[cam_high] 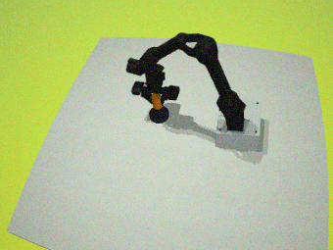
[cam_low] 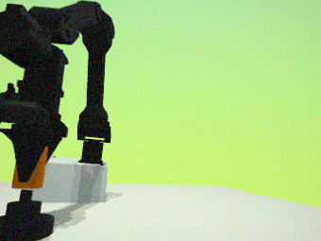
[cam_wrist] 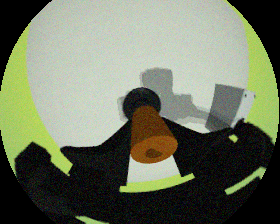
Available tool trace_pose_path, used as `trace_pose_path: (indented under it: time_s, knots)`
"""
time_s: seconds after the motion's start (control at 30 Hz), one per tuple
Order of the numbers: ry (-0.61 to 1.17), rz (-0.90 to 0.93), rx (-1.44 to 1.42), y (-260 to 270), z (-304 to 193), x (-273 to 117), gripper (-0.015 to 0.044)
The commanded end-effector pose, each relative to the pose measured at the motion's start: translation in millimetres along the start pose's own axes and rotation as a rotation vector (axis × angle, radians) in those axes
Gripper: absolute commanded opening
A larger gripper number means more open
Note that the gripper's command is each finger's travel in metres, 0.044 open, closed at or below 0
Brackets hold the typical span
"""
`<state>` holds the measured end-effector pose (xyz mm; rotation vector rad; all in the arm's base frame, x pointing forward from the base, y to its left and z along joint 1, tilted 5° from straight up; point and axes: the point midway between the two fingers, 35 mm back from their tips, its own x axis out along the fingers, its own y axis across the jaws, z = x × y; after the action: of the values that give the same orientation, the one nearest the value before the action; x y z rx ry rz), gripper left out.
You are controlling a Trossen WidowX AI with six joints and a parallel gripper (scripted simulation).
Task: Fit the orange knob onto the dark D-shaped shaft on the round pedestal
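The orange knob (cam_high: 157, 102) (cam_low: 37, 181) (cam_wrist: 145, 126) is upright between the fingers of my gripper (cam_high: 156, 97) (cam_low: 29, 173) (cam_wrist: 152, 136), which is shut on it. The dark round pedestal (cam_high: 159, 115) (cam_low: 42, 225) (cam_wrist: 141, 95) stands directly below. In the exterior view a short length of the dark shaft (cam_low: 25, 196) shows between the knob's lower edge and the pedestal's raised middle, so the knob is not down on the pedestal. Whether the shaft's tip is inside the hole is hidden. The flat sides of the hole and shaft cannot be made out.
The arm's pale base block (cam_high: 239, 140) (cam_low: 61, 180) stands on the light grey table (cam_high: 122, 179) (cam_low: 189, 215) (cam_wrist: 90, 60), right of the pedestal in the top view. The arm arches high from it to the gripper. Its shadow lies between base and pedestal.
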<state>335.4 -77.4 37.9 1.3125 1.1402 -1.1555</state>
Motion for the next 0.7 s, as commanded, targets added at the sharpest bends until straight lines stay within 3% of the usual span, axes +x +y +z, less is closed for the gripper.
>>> trace_pose_path:
  time_s: [0.0,0.67]
  knots:
    - [0.0,0.0,0.114,2.0,0.3,-0.2,0.0]
    - [0.0,0.0,0.155,-0.9,-0.1,4.1,0.0]
